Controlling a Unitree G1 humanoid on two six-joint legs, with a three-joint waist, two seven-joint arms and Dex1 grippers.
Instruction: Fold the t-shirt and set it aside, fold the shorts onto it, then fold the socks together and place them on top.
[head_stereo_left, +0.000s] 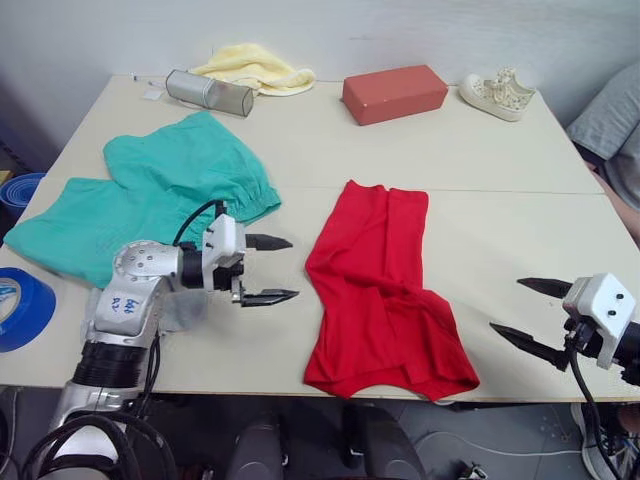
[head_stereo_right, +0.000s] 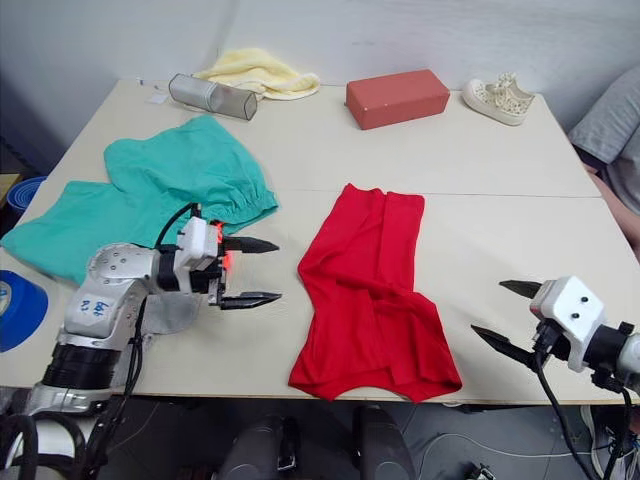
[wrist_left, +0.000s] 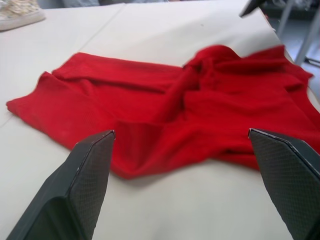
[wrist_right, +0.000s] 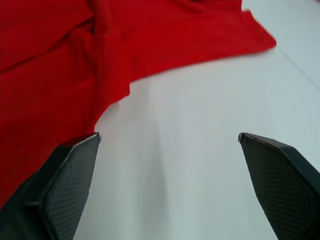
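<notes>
Red t-shirt (head_stereo_left: 385, 295) lies rumpled at your table's (head_stereo_left: 500, 150) near centre, flanked by your left gripper (head_stereo_left: 270, 270) and right gripper (head_stereo_left: 530, 315), both spread wide and empty.

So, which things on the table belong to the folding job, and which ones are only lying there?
For the job:
- t-shirt, partly folded
- shorts, spread flat

Only lying there:
- yellow cloth
- red-brown block
- white sneaker
- mesh cylinder
- blue tape roll

I can only partly make out the socks.
</notes>
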